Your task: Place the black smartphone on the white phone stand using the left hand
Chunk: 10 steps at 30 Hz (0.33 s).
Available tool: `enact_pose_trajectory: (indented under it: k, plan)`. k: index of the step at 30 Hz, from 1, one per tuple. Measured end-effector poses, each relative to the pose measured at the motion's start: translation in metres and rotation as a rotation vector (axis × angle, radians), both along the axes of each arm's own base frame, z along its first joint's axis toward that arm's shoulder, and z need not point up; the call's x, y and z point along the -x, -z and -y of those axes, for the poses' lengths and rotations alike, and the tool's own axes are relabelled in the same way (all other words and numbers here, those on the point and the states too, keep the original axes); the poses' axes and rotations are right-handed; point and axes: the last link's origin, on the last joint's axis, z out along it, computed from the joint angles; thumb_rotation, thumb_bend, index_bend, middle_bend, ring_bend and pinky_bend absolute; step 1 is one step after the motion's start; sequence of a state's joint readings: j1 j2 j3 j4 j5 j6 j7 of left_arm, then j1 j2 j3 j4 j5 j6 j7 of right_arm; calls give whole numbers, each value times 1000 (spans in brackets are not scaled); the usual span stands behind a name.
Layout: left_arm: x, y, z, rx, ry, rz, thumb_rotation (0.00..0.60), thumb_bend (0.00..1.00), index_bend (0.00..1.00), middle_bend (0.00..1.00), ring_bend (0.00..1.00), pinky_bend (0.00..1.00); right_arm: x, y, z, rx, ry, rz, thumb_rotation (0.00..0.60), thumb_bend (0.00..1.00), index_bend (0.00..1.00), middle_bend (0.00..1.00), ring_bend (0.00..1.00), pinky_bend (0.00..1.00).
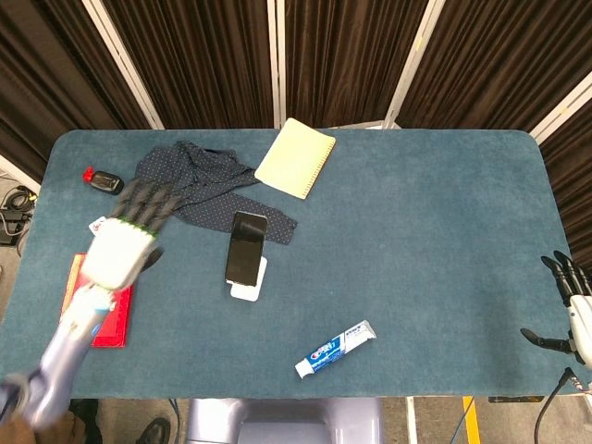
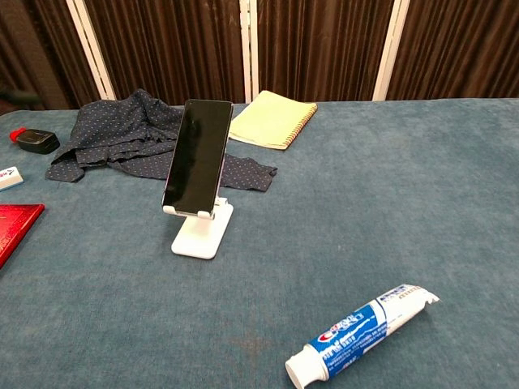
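The black smartphone [image 1: 246, 247] [image 2: 197, 157] leans upright on the white phone stand [image 1: 248, 289] [image 2: 201, 232] near the table's middle left, with nothing touching it. My left hand [image 1: 129, 236] shows only in the head view, raised well to the left of the stand, fingers spread and holding nothing. It is blurred. My right hand [image 1: 573, 314] hangs at the far right edge beyond the table, fingers apart and empty.
A dotted dark cloth [image 1: 194, 190] [image 2: 130, 136] lies behind the stand, a yellow notepad [image 1: 295, 157] [image 2: 271, 119] beyond it. A toothpaste tube [image 1: 336, 348] [image 2: 362, 331] lies at front right. At far left are a red booklet [image 1: 92, 319] [image 2: 15, 225], a small black device [image 1: 104, 180] [image 2: 36, 141] and a white card [image 2: 8, 177].
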<state>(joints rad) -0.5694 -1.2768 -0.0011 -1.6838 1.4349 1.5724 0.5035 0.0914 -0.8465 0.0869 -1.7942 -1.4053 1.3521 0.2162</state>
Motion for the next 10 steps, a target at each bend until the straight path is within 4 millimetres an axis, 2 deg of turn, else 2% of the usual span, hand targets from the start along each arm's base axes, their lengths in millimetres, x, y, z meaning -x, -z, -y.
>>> enact_pose_trajectory:
  k: [4,10]
  plan:
    - [33,-16,45,2,-260,134,600,0,0,0,0,0,-2,1,-1,-4,-8,1,600,0,0,0,0,0]
    - [68,-30,94,-2,-451,243,600,0,0,0,0,0,-3,0,-3,0,-11,0,600,0,0,0,0,0]
